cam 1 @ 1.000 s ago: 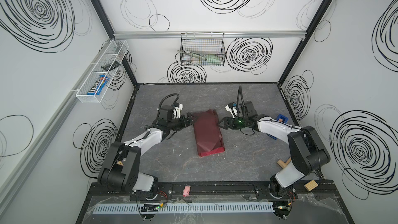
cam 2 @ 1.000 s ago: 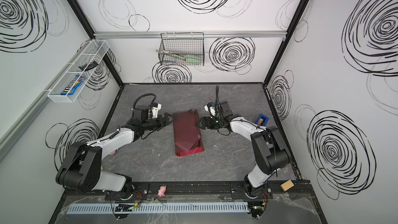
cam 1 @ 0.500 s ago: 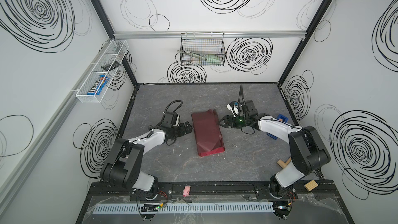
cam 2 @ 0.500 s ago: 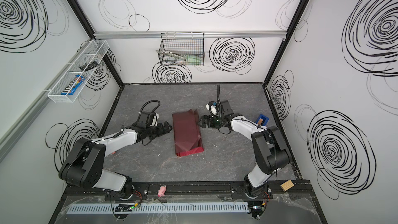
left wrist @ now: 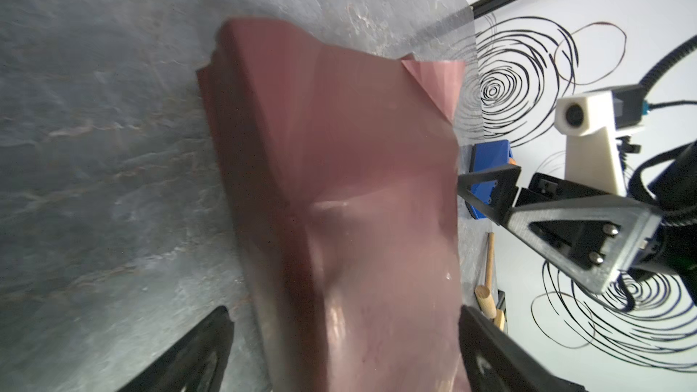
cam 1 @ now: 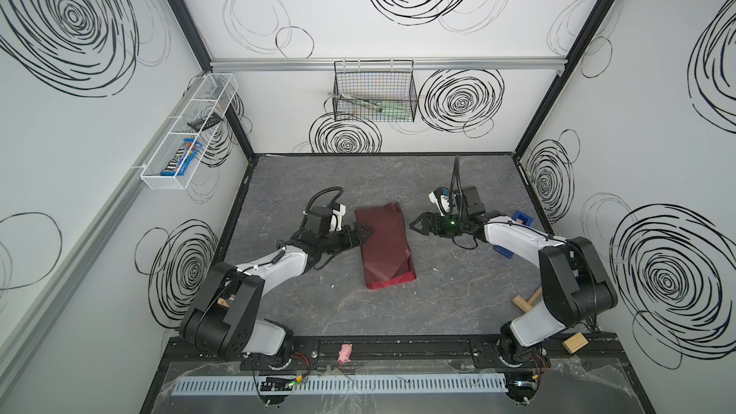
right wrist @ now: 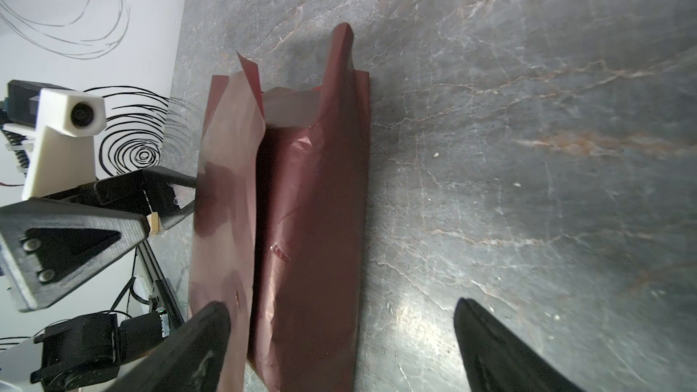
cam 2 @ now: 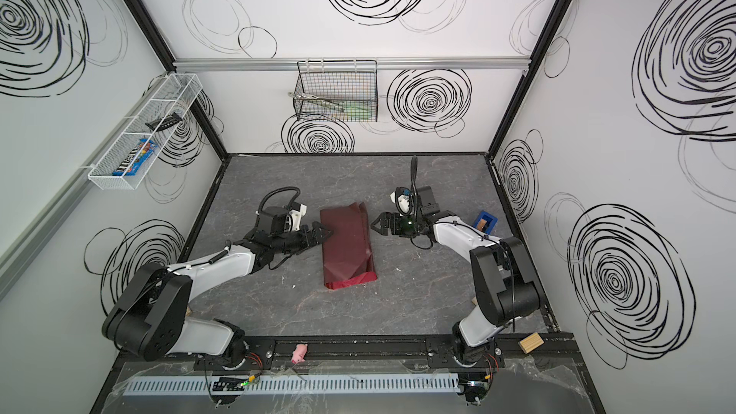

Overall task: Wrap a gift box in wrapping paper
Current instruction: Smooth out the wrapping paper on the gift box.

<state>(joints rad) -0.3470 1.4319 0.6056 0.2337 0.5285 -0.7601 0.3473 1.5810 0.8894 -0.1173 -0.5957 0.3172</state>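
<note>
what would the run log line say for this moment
wrapping paper: folded into long bundle | gift box: hidden | left gripper: open, at paper's edge | right gripper: open, clear of paper

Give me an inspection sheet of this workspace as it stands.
Surface: grey marbled table, a few pale specks.
Job's things: wrapping paper folded into a long bundle mid-table; gift box not visible.
Clutter: blue tape dispenser and wooden mallet by the right arm; pink toy on the front rail.
Grippers: left gripper open, paper between its fingers; right gripper open, beside the paper, holding nothing.
Cables: black hose arched above each arm.
Surroundings: wire basket on back wall, wire shelf on left wall.
</note>
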